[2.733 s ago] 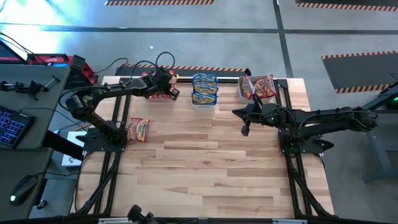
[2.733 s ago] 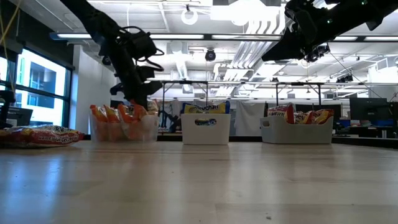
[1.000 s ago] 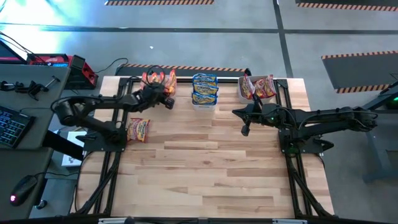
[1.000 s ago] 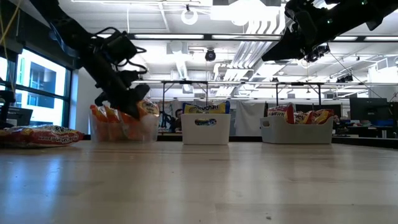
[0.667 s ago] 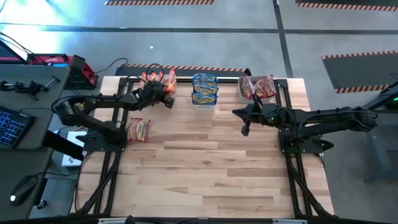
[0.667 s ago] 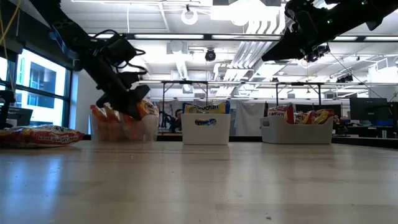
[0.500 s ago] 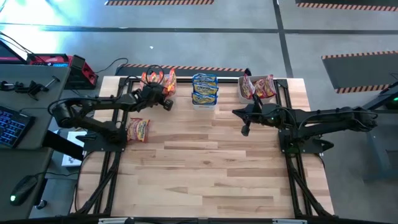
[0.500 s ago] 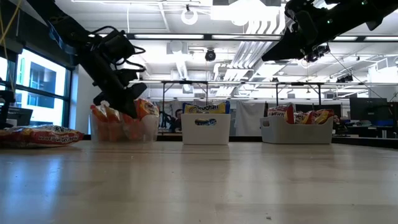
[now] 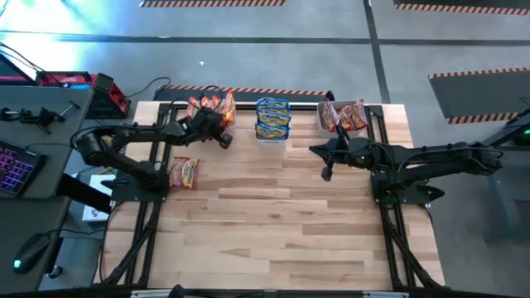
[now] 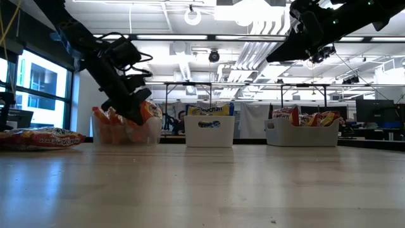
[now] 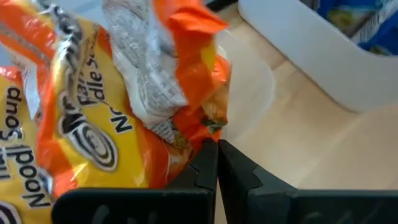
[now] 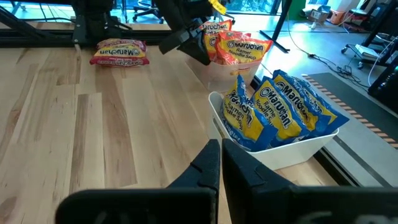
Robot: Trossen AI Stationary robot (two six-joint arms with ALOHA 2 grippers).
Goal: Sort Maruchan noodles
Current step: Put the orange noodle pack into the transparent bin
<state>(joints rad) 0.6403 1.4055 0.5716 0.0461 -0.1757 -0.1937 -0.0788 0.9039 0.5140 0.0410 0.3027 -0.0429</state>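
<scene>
Left claw (image 9: 222,139) has dropped, partly hiding orange packets (image 9: 210,105).

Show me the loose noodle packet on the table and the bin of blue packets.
Loose packet (image 9: 185,172), high view, middle of its wrapper.
Blue-packet bin (image 10: 209,134), low view, front wall.

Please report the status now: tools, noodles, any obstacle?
Left tool shut, empty, beside orange bin. Right tool shut, waiting mid-table. One packet loose on table, others binned. Nothing in the way.
</scene>
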